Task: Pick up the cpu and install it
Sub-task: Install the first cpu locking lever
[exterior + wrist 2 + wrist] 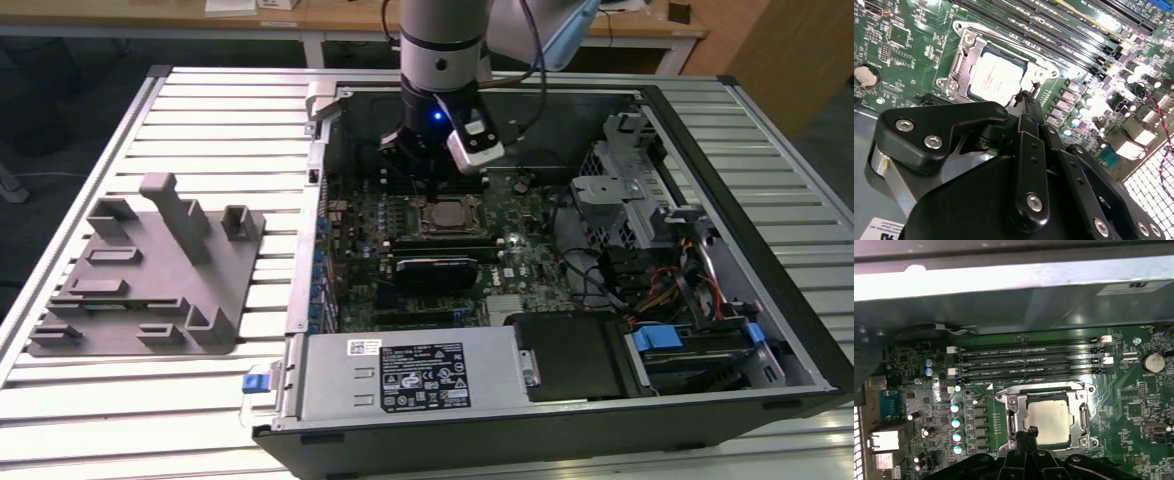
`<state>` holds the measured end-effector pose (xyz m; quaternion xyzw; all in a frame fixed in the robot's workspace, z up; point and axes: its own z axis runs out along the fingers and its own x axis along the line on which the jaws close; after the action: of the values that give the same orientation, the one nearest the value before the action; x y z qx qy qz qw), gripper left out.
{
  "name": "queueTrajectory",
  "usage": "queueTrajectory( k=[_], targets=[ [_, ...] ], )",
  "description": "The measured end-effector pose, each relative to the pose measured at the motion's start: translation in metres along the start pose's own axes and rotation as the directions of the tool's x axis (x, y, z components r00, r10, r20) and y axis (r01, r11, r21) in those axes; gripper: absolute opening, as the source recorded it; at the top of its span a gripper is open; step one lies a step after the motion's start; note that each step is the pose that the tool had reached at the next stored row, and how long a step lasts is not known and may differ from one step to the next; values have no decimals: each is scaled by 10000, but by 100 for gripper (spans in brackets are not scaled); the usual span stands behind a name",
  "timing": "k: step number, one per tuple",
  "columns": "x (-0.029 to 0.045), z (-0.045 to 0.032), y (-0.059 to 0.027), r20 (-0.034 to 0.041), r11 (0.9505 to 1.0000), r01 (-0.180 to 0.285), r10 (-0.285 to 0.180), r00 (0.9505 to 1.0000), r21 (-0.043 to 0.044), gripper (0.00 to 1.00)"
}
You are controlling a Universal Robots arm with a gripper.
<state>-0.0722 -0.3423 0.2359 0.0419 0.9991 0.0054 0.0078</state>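
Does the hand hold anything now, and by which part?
Nothing is held. The hand is shut and empty near the cpu, which lies in its socket.

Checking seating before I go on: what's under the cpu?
The cpu lies in the socket, its metal frame around it, on the motherboard. Whatever lies beneath it is hidden.

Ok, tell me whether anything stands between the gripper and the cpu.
Nothing visible does. In both wrist views the gripper hangs close by one edge of the cpu, which lies inside the socket frame.
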Motion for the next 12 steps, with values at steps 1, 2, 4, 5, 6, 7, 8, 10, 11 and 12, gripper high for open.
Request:
queueTrajectory(
  k=[1,2,4,5,6,7,8,10,11,12],
  targets=[
    [10,0,-1,1,10000,0,0,10000,-1,11],
    [20,0,-2,1,10000,1,-1,10000,-2,11],
    [41,-1,-4,1,10000,0,0,10000,-3,11],
    [53,-1,-5,1,10000,0,0,10000,-3,11],
    [68,-1,-6,2,10000,0,0,10000,-3,11],
    [85,-1,-8,4,10000,0,0,10000,-5,11],
    [104,-2,-9,6,10000,0,1,10000,-6,11],
    [139,-2,-13,9,10000,0,0,10000,-7,11],
    [158,-3,-15,11,10000,1,-1,10000,-7,11],
    [177,-3,-16,13,10000,1,-1,10000,-9,11]
  ],
)
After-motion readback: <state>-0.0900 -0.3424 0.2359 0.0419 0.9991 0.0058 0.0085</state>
